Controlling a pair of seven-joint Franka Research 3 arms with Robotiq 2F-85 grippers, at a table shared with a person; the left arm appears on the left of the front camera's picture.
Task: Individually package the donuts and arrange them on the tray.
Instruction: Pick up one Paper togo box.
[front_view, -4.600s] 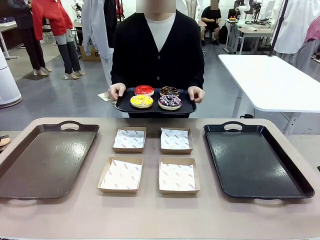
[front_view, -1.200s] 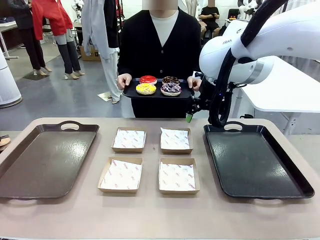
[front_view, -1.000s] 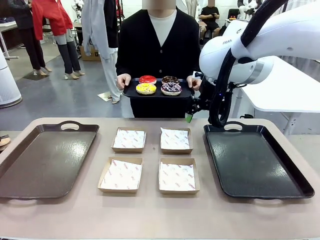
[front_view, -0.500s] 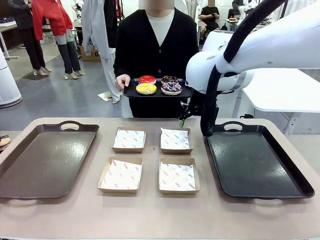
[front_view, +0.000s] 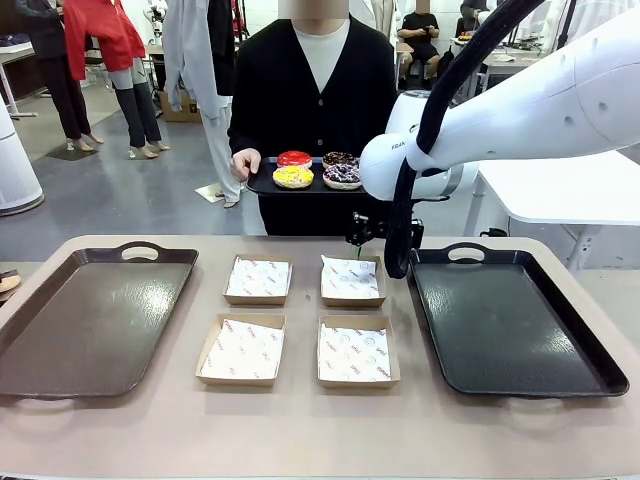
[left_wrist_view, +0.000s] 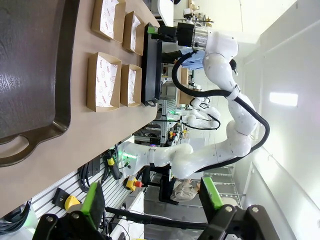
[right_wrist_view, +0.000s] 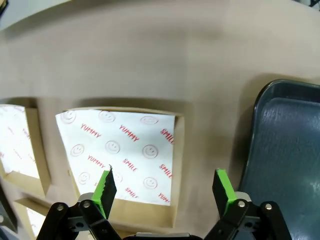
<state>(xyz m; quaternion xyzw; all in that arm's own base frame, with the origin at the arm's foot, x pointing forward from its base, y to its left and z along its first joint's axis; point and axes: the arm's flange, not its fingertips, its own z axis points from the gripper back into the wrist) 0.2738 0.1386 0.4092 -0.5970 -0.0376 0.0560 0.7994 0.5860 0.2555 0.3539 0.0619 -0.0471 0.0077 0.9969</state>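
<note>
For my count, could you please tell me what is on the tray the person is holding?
Four: a red donut, yellow donut, chocolate donut and purple sprinkled donut. The right arm covers the tray's right end; anything there is hidden.

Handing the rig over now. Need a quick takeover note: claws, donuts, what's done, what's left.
Left claw: open, empty, held off the table.
Right claw: open, empty, above the far right box, beside the right tray.
Donuts: all four on the small black tray that the person holds beyond the table.
Done: nothing boxed; none of the four paper-lined boxes holds a donut.
Left: put each donut in a box, then set the boxes on a tray.
</note>
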